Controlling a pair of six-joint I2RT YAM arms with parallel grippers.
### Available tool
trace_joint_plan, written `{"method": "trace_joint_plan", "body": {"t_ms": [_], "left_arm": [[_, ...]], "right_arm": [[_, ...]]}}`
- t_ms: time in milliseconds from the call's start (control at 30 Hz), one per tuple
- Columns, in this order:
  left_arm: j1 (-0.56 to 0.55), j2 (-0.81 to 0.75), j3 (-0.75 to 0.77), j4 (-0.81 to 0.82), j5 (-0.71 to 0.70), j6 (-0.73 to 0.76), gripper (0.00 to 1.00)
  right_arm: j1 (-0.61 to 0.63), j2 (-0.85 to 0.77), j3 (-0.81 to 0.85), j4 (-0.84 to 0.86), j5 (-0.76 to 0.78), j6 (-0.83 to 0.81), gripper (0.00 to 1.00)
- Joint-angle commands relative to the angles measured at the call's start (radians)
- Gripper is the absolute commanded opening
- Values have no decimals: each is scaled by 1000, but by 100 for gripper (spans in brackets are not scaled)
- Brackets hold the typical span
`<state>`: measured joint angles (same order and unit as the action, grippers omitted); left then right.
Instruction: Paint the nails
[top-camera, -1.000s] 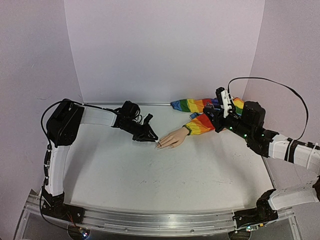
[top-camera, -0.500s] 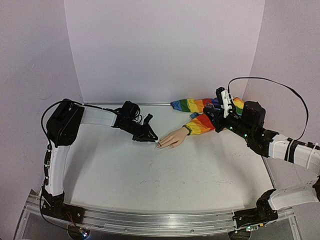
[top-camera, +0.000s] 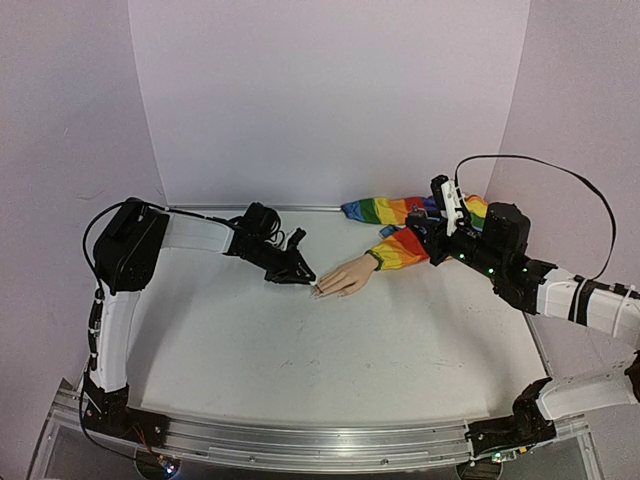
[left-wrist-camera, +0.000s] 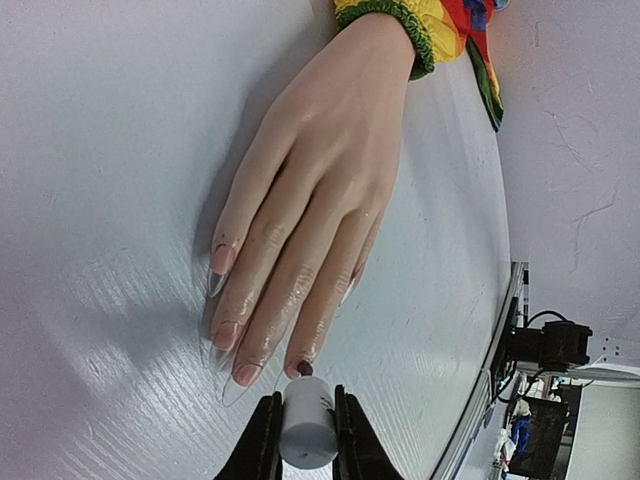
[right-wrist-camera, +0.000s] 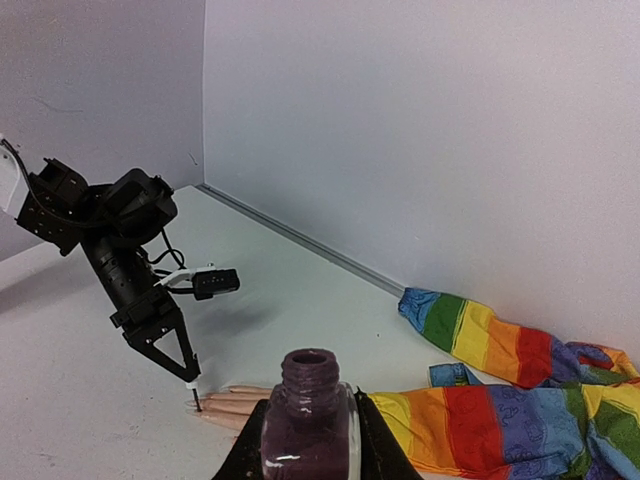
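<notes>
The pale mannequin hand (top-camera: 347, 276) lies palm down on the table, with its rainbow sleeve (top-camera: 402, 228) running back right. My left gripper (left-wrist-camera: 307, 440) is shut on a white brush cap (left-wrist-camera: 306, 424). The brush's dark tip (left-wrist-camera: 304, 369) touches the index-finger nail. The other nails (left-wrist-camera: 246, 373) look clear or pale pink. In the top view the left gripper (top-camera: 299, 274) sits just left of the fingertips. My right gripper (right-wrist-camera: 308, 445) is shut on an open purple polish bottle (right-wrist-camera: 310, 415), held above the sleeve (right-wrist-camera: 500, 405).
White walls close in the table at the back and on both sides. A metal rail (top-camera: 300, 440) runs along the near edge. The right arm's black cable (top-camera: 540, 165) loops above the right arm.
</notes>
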<state>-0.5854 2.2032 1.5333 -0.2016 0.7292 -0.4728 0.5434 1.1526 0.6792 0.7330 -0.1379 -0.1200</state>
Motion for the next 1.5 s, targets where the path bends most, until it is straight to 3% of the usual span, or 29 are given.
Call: {"method": "trace_joint_plan", "body": {"t_ms": [0,1467], "left_arm": [[4,6,26,-3,-22,24,0],[-14,-26,-10,-25,-55,46,0]], "right_arm": [[-8,-4,3,83,-12,9,0],[-14,6,2,94,-29,14,0]]}}
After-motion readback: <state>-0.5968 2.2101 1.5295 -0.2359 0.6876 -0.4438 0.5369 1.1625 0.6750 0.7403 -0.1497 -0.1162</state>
